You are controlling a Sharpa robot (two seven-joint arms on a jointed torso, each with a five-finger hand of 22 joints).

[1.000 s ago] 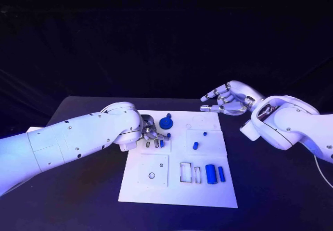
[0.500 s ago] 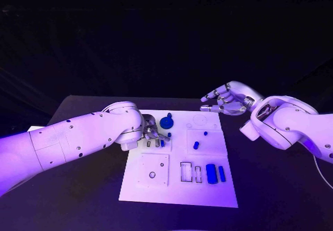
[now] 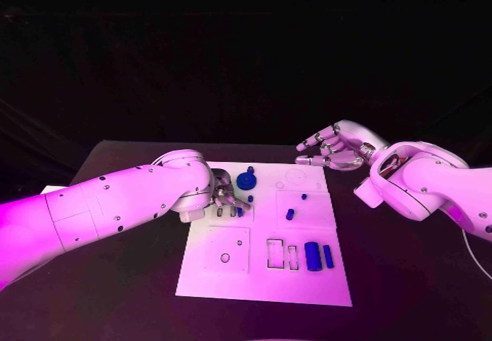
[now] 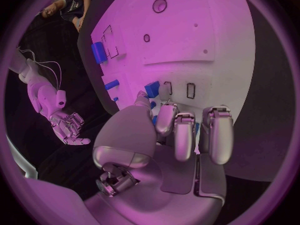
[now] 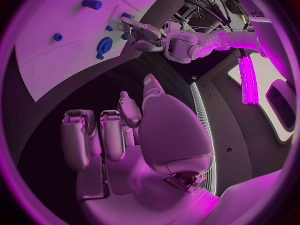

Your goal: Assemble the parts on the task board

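Note:
The white task board [image 3: 308, 284] lies in the middle of the black table. My left hand [image 3: 224, 197] hangs over its far left part with the fingers curled down. In the left wrist view the thumb and a curled finger of this hand [image 4: 175, 135] lie against a small blue block [image 4: 152, 89] that stands beside two narrow slots. The same block [image 3: 239, 211] shows just past the fingertips in the head view. My right hand [image 3: 333, 148] hovers above the board's far right corner, fingers curled in, holding nothing [image 5: 125, 130].
A blue gear [image 3: 246, 180] sits on the board just beyond the left hand. A short blue peg [image 3: 290, 213] and a blue dot [image 3: 303, 197] lie mid-board. Two blue cylinders [image 3: 313, 256] lie at the near right beside an empty rectangular slot [image 3: 275, 253].

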